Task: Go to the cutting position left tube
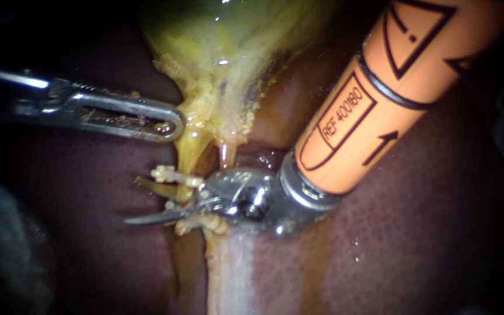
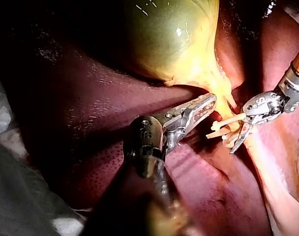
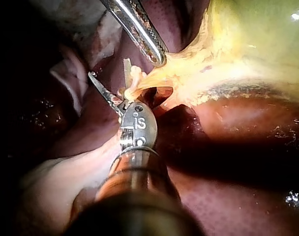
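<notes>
Nearest us, a pale whitish band of tissue (image 1: 228,274) runs over the dark red, stippled liver (image 1: 409,245). At the band's far end sits our right instrument (image 1: 138,201), a thick orange shaft coming in from the far right. It ends in a steel wrist and two thin blades that point left. The blades stand apart, one nearer and one farther, and they grip nothing.

Between them passes the left tube (image 1: 185,156), a slender, glistening yellow strand. Its long axis runs near to far. The far end merges into the yellow tissue at the neck of the gallbladder, and the near end heads toward the pale band.

Two cream-coloured clips cross the tube. The far clip (image 1: 173,174) lies just beyond the farther blade, and the near clip (image 1: 196,226) sits just on the near side of the nearer blade. The open blades therefore straddle the tube in the stretch between the clips. Just to the right hangs a shorter amber strand (image 1: 226,153), beside the steel wrist.

Farther on, our left instrument (image 1: 170,125), a slim steel shaft with slotted jaws, reaches in from the left. Its jaws are closed from both sides on the yellow fringe of the gallbladder's neck, which is drawn to a point at their tip. Farthest away lies the greenish-yellow, glossy gallbladder (image 1: 217,35).
</notes>
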Robot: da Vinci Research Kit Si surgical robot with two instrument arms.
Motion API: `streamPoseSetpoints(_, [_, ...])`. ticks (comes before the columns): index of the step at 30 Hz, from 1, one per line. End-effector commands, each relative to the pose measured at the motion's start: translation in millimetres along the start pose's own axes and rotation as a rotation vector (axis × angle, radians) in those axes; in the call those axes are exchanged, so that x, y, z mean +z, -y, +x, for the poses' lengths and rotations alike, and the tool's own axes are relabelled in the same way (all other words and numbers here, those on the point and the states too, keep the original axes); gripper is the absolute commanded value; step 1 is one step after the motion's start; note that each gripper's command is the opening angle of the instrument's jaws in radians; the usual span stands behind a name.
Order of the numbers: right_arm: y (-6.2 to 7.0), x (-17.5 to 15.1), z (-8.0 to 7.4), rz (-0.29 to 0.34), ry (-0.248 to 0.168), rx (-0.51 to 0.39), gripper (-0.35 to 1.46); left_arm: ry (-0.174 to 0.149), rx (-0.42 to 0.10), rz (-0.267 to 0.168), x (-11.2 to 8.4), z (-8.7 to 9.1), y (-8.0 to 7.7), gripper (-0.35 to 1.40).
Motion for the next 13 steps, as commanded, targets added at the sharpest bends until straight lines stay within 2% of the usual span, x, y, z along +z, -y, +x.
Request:
streamPoseSetpoints(1, [0.2,-0.1,0.3,0.007,-0.003,0.001,1.43,0.000,0.001,-0.001,0.0,0.0,0.0,-0.35])
streamPoseSetpoints(13, [0.4,-0.2,0.4,0.008,-0.002,0.002,1.43,0.000,0.000,-0.001,0.0,0.0,0.0,-0.35])
